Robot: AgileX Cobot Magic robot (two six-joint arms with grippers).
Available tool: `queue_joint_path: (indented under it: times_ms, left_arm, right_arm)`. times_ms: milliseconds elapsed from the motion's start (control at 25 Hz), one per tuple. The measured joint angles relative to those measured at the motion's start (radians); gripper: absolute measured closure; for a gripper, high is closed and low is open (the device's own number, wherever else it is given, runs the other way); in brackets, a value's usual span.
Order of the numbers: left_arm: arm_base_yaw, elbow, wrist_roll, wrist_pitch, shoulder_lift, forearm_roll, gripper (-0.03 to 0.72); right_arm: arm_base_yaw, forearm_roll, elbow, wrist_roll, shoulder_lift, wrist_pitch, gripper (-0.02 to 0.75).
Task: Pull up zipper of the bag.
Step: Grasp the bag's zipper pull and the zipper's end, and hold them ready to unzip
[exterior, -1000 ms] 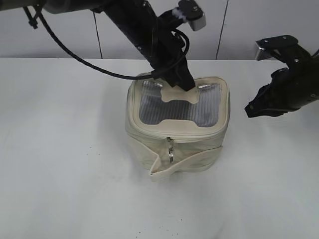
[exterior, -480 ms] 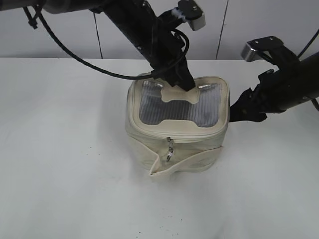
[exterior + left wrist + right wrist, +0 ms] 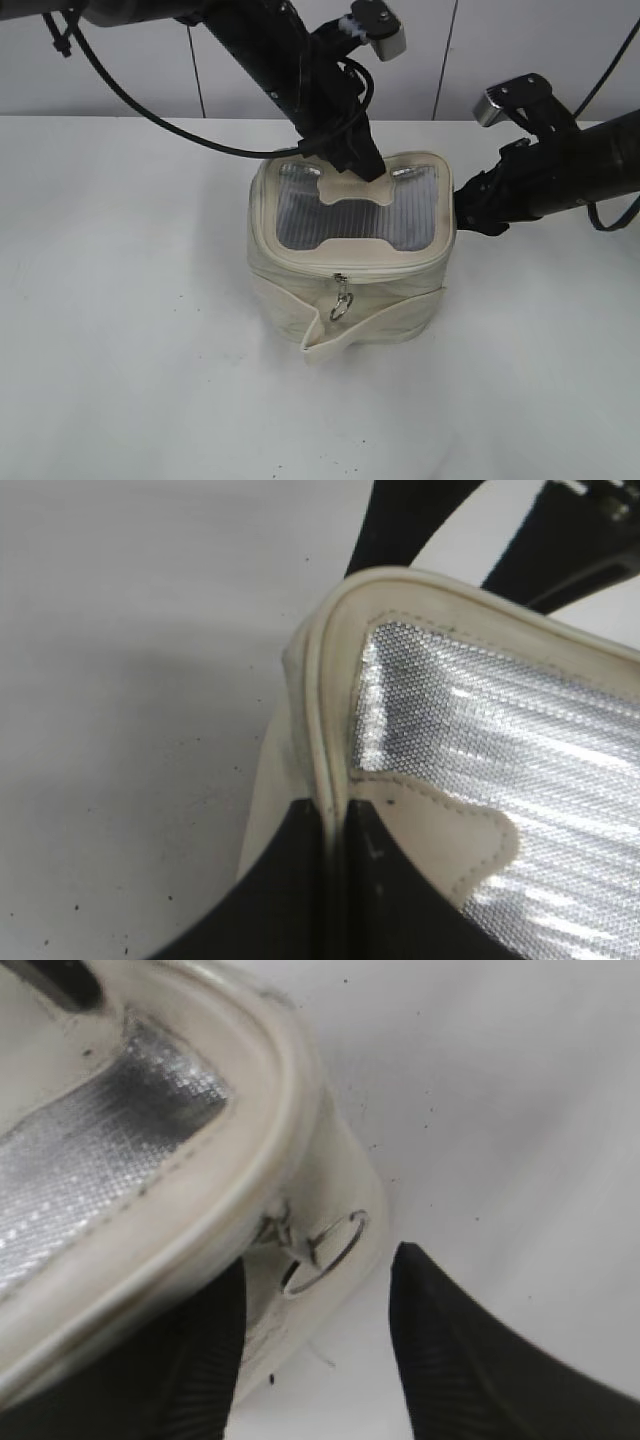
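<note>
The cream-white bag (image 3: pixel 350 290) stands in the middle of the white table. Its grey ribbed top panel (image 3: pixel 350 215) carries a cream patch (image 3: pixel 455 845). The zipper (image 3: pixel 350 272) runs round the top rim, and a silver ring pull (image 3: pixel 341 306) hangs at the front. My left gripper (image 3: pixel 362 170) is shut on the rim at the back of the bag; in the left wrist view its jaws (image 3: pixel 335 815) pinch the cream piping. My right gripper (image 3: pixel 463 212) is open at the bag's right side. A second ring pull (image 3: pixel 335 1250) lies between its fingertips (image 3: pixel 318 1260), untouched.
A wide cream strap (image 3: pixel 370 325) hangs loose across the bag's front lower side. The white table (image 3: pixel 130 300) spreads to the left, right and front of the bag. A pale panelled wall (image 3: pixel 130 80) closes the back.
My right gripper has opened and moved left, from out over the table to the bag's right side. The bag has shifted slightly. My left gripper still pinches the rim.
</note>
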Motion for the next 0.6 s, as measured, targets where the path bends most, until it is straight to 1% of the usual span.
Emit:
queue_joint_path:
  times_ms: [40, 120, 240, 280, 360, 440, 480, 600]
  left_arm:
    - [0.001, 0.000, 0.000, 0.000, 0.000, 0.000, 0.646]
    - [0.001, 0.000, 0.000, 0.003, 0.000, 0.000, 0.646]
    - [0.001, 0.000, 0.000, 0.001, 0.000, -0.001, 0.646]
    - [0.001, 0.000, 0.000, 0.001, 0.000, -0.001, 0.646]
    - [0.001, 0.000, 0.000, -0.001, 0.000, -0.001, 0.646]
    - [0.001, 0.000, 0.000, -0.001, 0.000, -0.001, 0.646]
    - [0.001, 0.000, 0.000, -0.001, 0.000, -0.002, 0.646]
    - [0.000, 0.000, -0.007, -0.001, 0.000, -0.005, 0.646]
  right_arm:
    - [-0.001, 0.034, -0.004, -0.040, 0.015, -0.005, 0.367]
    - [-0.001, 0.093, -0.017, -0.084, 0.038, -0.012, 0.439]
    - [0.001, 0.134, -0.029, -0.102, 0.050, -0.014, 0.662]
    - [0.002, 0.137, -0.029, -0.101, 0.053, -0.014, 0.699]
    - [0.003, 0.135, -0.029, -0.080, 0.053, -0.018, 0.730]
    - [0.003, 0.097, -0.029, -0.011, 0.047, -0.019, 0.732]
    - [0.003, 0.064, -0.030, 0.049, 0.039, -0.019, 0.732]
    - [0.007, -0.101, -0.033, 0.254, -0.001, -0.010, 0.732]
